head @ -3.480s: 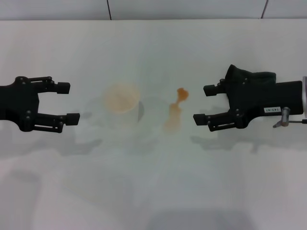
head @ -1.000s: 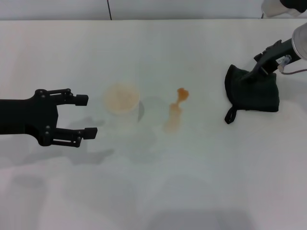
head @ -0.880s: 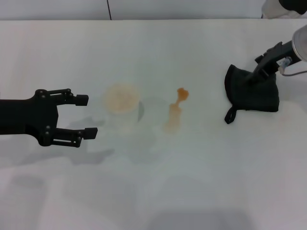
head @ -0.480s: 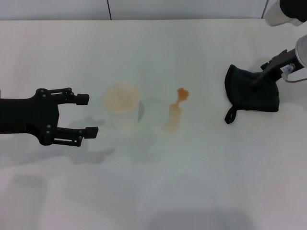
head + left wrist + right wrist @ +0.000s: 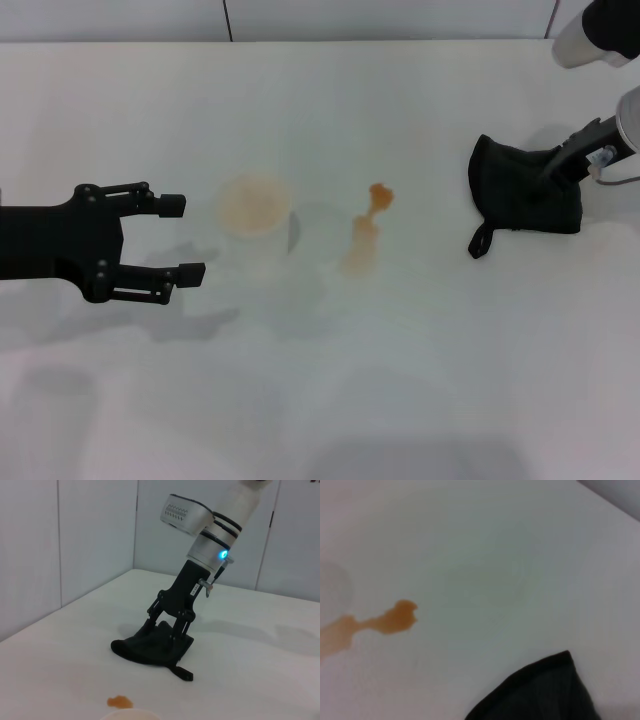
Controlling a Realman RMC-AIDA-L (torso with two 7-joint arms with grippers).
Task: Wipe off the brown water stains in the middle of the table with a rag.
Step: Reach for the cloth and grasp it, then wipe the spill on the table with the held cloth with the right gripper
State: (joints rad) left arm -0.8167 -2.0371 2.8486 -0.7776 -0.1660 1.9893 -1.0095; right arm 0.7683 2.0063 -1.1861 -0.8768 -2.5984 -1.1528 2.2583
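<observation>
The brown water stains [image 5: 368, 218] lie mid-table as a darker blob joined to a paler streak; they also show in the right wrist view [image 5: 390, 621] and the left wrist view [image 5: 120, 701]. The dark rag [image 5: 522, 197] lies at the right with its strap loop toward the front, and also shows in the left wrist view [image 5: 150, 650] and the right wrist view [image 5: 540, 695]. My right gripper [image 5: 553, 172] points steeply down onto the rag's far right part; in the left wrist view [image 5: 165, 630] its fingers stand apart, tips in the cloth. My left gripper [image 5: 183, 238] is open and empty, left of the cup.
A translucent orange-tinted cup [image 5: 253, 207] stands just left of the stains, between them and my left gripper. The white table [image 5: 400, 380] stretches wide around. A wall runs along the table's far edge.
My right gripper has slid slightly right and down on the rag in the last second. Since 3.5 s ago it tilted from flat to steep, and my left gripper moved toward the cup.
</observation>
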